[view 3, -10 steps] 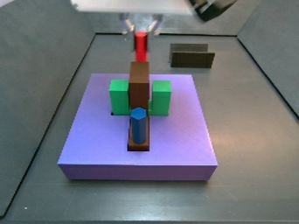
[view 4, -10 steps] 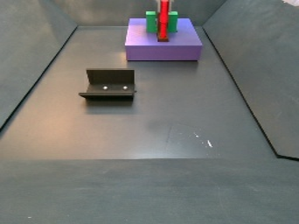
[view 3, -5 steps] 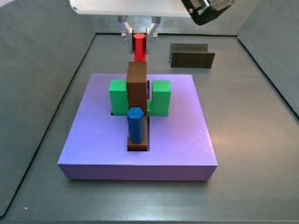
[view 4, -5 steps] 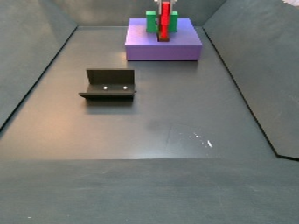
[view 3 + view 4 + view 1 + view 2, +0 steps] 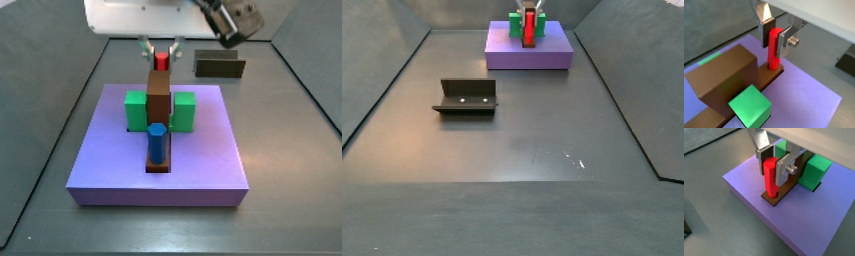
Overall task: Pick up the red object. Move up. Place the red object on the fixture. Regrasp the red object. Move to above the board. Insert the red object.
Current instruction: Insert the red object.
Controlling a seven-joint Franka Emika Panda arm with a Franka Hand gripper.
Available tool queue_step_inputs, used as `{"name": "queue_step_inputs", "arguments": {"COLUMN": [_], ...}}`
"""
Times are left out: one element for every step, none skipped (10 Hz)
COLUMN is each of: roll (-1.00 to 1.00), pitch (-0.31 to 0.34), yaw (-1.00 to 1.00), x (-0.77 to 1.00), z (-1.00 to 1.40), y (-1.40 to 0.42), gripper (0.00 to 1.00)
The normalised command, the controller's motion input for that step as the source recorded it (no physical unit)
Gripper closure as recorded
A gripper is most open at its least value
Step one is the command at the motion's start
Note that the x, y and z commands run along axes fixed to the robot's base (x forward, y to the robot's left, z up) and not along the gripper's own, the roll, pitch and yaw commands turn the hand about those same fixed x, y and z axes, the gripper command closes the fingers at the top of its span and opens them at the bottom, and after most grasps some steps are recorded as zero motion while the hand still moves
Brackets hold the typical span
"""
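Red and upright, the peg (image 5: 773,47) stood with its lower end set into the end of the brown bar (image 5: 724,82) on the board (image 5: 777,223), its upper part clamped between the silver fingers (image 5: 791,37) of the gripper (image 5: 776,31). The gripper was closed on the peg from both sides, as both wrist views showed; in a wrist view the peg (image 5: 771,176) rose from the bar's end (image 5: 777,198) near one edge of the lavender slab.

In a side view the gripper (image 5: 160,48) hung over the far end of the board (image 5: 201,170), the peg (image 5: 162,61) showing only as a short red stub above the bar (image 5: 158,100). Green blocks (image 5: 136,110) flanked the bar on either side, and a blue peg (image 5: 156,142) stood in its near end.

The fixture (image 5: 466,96) sat on the grey floor (image 5: 516,150), well apart from the board (image 5: 529,55).
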Motion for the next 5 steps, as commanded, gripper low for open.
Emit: {"name": "queue_step_inputs", "arguments": {"roll": [0.0, 0.01, 0.02, 0.01, 0.01], "pitch": [-0.074, -0.044, -0.023, 0.0, 0.0], "yaw": [0.0, 0.0, 0.0, 0.0, 0.0], "x": [0.0, 0.0, 0.0, 0.0, 0.0], "z": [-0.39, -0.36, -0.32, 0.0, 0.0], "y": [0.0, 0.0, 0.0, 0.0, 0.0], "gripper": [1.0, 1.0, 1.0, 1.0, 1.0]}}
